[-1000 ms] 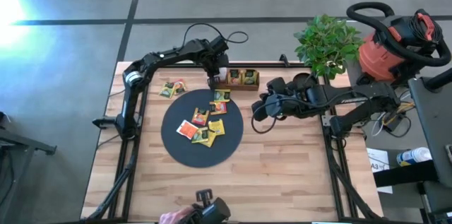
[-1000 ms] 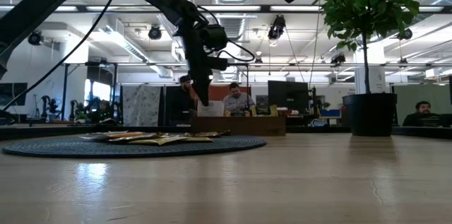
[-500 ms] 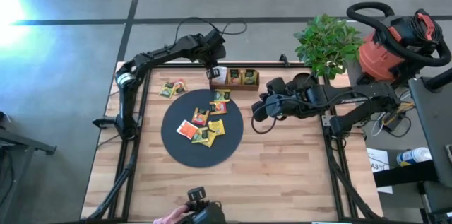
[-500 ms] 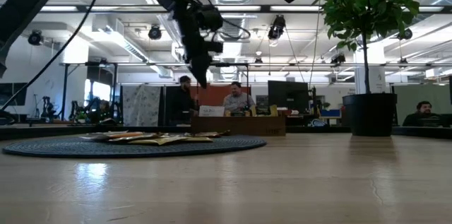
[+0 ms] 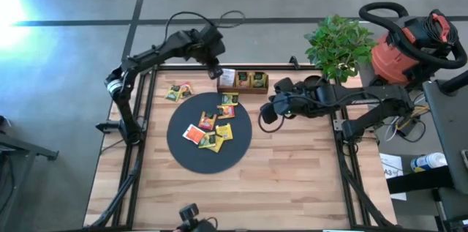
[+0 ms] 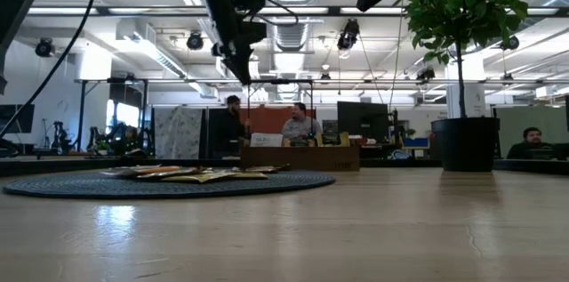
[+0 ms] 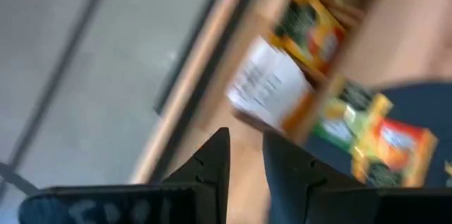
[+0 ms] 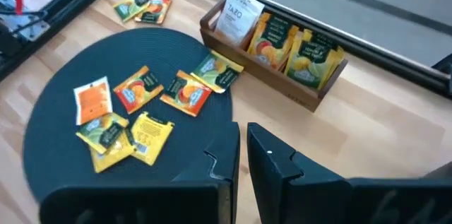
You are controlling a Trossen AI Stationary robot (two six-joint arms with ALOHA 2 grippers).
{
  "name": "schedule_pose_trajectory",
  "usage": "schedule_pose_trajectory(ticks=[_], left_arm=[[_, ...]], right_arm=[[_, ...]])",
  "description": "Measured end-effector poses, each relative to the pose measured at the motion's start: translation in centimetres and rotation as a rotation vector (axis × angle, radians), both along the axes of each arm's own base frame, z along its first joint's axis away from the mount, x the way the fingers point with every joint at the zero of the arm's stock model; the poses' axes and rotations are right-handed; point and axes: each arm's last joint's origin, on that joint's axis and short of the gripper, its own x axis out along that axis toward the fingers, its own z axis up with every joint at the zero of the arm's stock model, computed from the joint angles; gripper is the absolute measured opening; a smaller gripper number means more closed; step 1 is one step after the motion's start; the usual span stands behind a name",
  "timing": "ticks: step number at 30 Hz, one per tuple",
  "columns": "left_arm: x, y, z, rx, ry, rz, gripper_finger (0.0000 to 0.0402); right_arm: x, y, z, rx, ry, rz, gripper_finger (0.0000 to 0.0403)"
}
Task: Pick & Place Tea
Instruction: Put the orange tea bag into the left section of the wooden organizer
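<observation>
Several tea packets lie flat on the black disc. Two more lie on the wood at the far left. The wooden tray by the far edge holds upright packets, and a white-faced one stands in its left end. My left gripper hangs above and just left of the tray's left end; its fingers are a little apart with nothing between them. My right gripper hovers right of the disc, and its fingers are shut on nothing.
A potted plant stands at the far right corner, with a red shop vacuum beyond it off the table. Bare wood spreads right of and nearer than the disc. People sit at desks behind the table.
My left gripper has risen from the tray's left end and drawn back toward the table's far left, rolling a little. The white-faced packet stays standing in the tray. The right arm has kept its place.
</observation>
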Motion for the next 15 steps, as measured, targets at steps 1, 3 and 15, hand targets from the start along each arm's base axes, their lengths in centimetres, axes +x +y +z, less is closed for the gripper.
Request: schedule_pose_trajectory(ticks=[1, 3, 15], left_arm=[[0.0, -0.3, -0.3, -0.029, 0.016, -0.014, 0.008], [0.1, -1.0, -1.3, -0.1, 0.034, -0.054, 0.008], [-2.5, -8.0, -9.2, -0.304, 0.229, -0.219, 0.008]], right_arm=[[0.0, 0.0, -0.1, 0.001, 0.005, 0.003, 0.0028], [0.0, -0.2, -0.5, 0.007, 0.02, 0.008, 0.0028], [0.7, -0.4, -3.5, 0.125, 0.02, 0.068, 0.0028]])
